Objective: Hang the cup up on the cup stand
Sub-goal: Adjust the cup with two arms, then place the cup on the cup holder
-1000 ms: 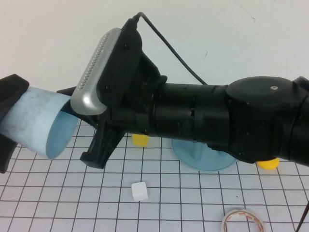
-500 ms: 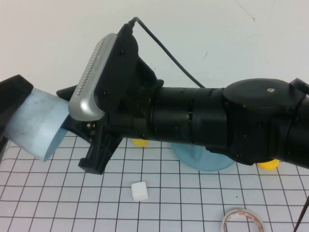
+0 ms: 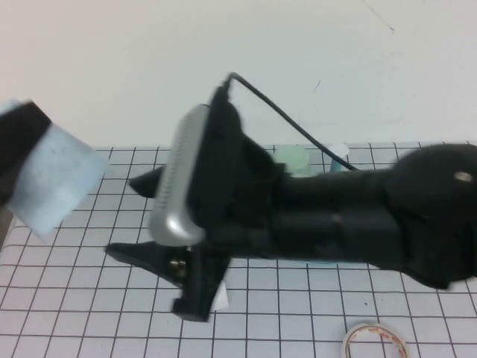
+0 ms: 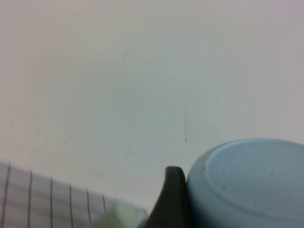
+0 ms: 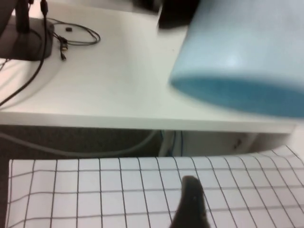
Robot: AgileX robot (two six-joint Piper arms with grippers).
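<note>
A: Where is the sky-blue cup [image 3: 56,183], and what carries it?

B: It is aloft at the robot's left, above the near left corner of the gridded mat [image 3: 74,298], lying tilted with its mouth toward the right arm. The left gripper [image 3: 30,160] has it clamped across the body near the base; the left wrist view shows one dark finger [image 4: 172,199] flat against the cup wall beside the closed bottom.

A: And the right gripper [image 3: 153,280]?

B: Its jaws stand spread and empty. It sits over the middle of the mat, apart from the cup; in the right wrist view only a finger tip [image 5: 192,202] shows, with the cup's open rim well clear of it.

A: How should the cup handle?

B: Judged from its thin, plain plastic wall, it is light and fairly stiff, yet smooth and tapered, so a grip may slide toward the narrow end. A hold across the middle of the body, or one finger inside the rim, looks safest.

A: The cup stand [image 3: 339,168]?

B: Mostly hidden behind the right arm; only a peg with a pale cap shows, beside a pale green cup [image 3: 292,160].
</note>
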